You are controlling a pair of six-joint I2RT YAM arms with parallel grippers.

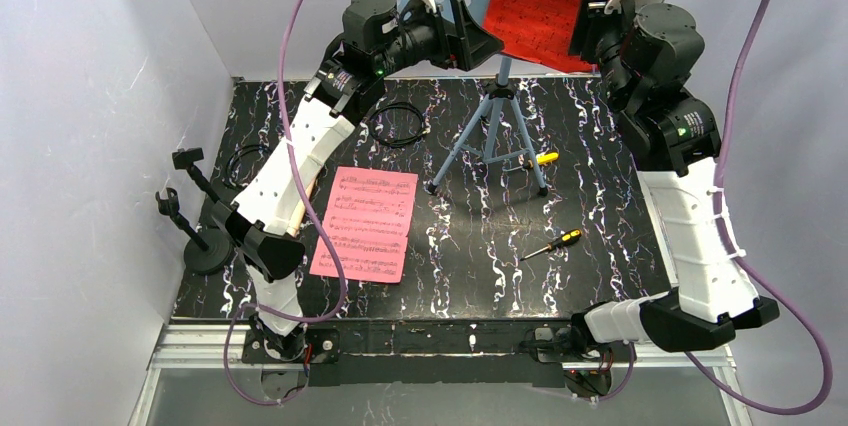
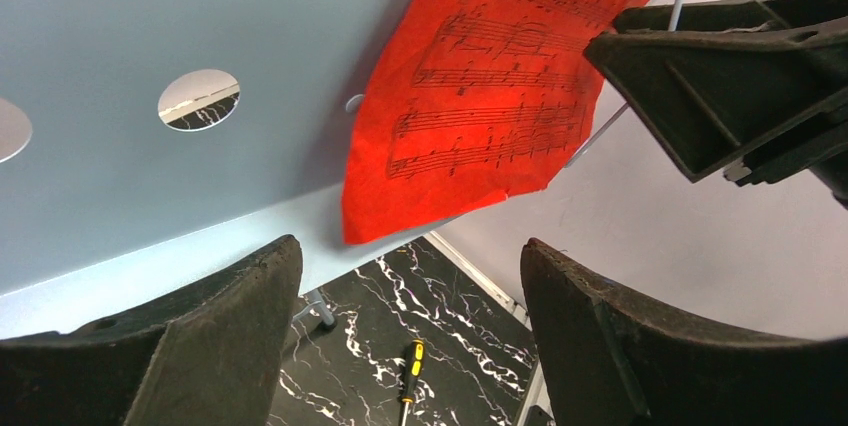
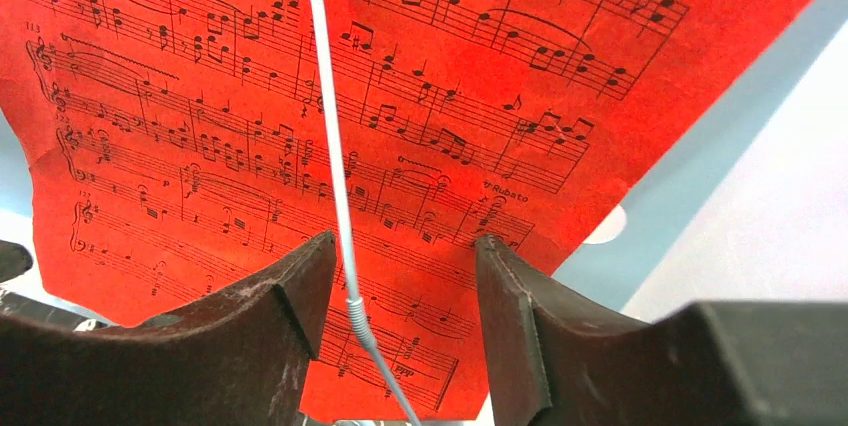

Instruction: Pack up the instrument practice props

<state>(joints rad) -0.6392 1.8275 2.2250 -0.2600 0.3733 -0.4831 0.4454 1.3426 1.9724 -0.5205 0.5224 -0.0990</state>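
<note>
A red sheet-music page (image 1: 540, 1) rests on the blue desk of a tripod music stand (image 1: 495, 131) at the back. My left gripper (image 1: 485, 41) is open and empty just left of the page's lower edge; the page also shows above it in the left wrist view (image 2: 490, 96). My right gripper (image 1: 583, 26) is open against the page's right side; its jaws stand either side of the stand's wire page-holder (image 3: 335, 176), over the page (image 3: 250, 96). A pink page (image 1: 365, 224) lies flat on the table. Two black mic posts (image 1: 200, 236) stand at the left. Both microphones are out of view.
Two yellow-handled screwdrivers lie on the black marbled table, one under the stand (image 1: 545, 158) and one nearer (image 1: 555, 243). A black cable coil (image 1: 400, 121) lies behind the pink page. White walls close in the left, right and back.
</note>
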